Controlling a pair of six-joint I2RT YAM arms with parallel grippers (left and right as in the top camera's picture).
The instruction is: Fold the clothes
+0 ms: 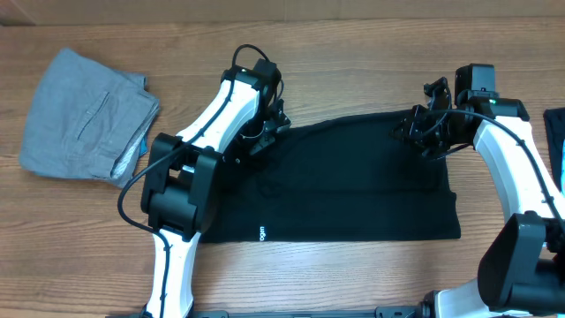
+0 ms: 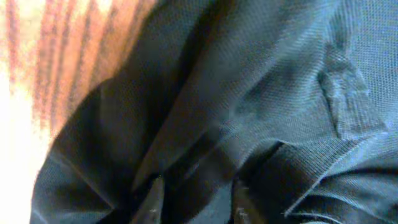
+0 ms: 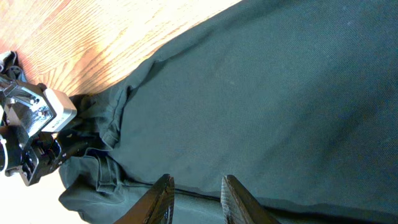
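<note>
The clothes (image 1: 353,185) lie spread flat on the counter (image 1: 353,71). Your left fingers (image 2: 154,198) pinch bunched cloth at the far-left corner, and your right fingers (image 3: 163,199) hover part open above the far-right corner. This looks like the first fold: lift both corners evenly and carry them toward the near edge.

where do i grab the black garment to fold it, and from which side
Pinch the black garment at its two far corners, one per arm, coming down from above. It lies flat and wide on the table, so only the edges give the jaws something to close on, and the far edge can then fold toward the near one.
</note>
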